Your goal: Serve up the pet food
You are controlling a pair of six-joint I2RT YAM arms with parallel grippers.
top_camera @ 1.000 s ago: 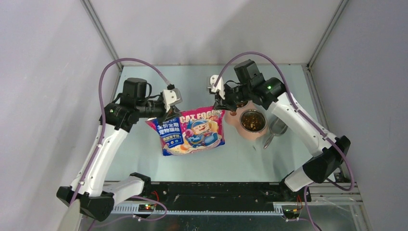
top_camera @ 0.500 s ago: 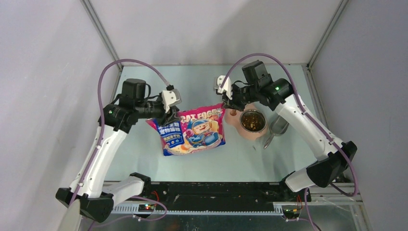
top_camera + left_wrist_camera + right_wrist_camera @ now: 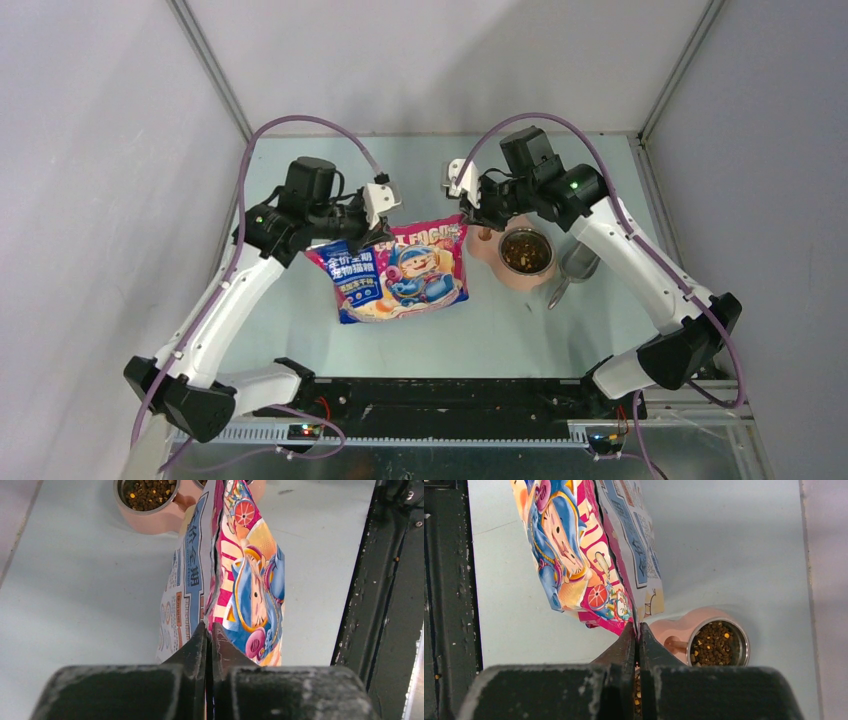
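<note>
pet food (image 3: 714,642) in bowl (image 3: 522,282); pour apparently done. bag (image 3: 405,272) pinched by top edge in left gripper (image 3: 209,630) and right gripper (image 3: 636,630), both clamped. next: pressing the top edge shut, grip by grip.

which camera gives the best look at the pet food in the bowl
Right wrist: the pet food sits in the steel bowl, whole and close enough to tell single pellets. Left wrist shows it, but the frame's top edge cuts the bowl off. Top external shows the bowl whole but small, the food a dark speckled patch.
</note>
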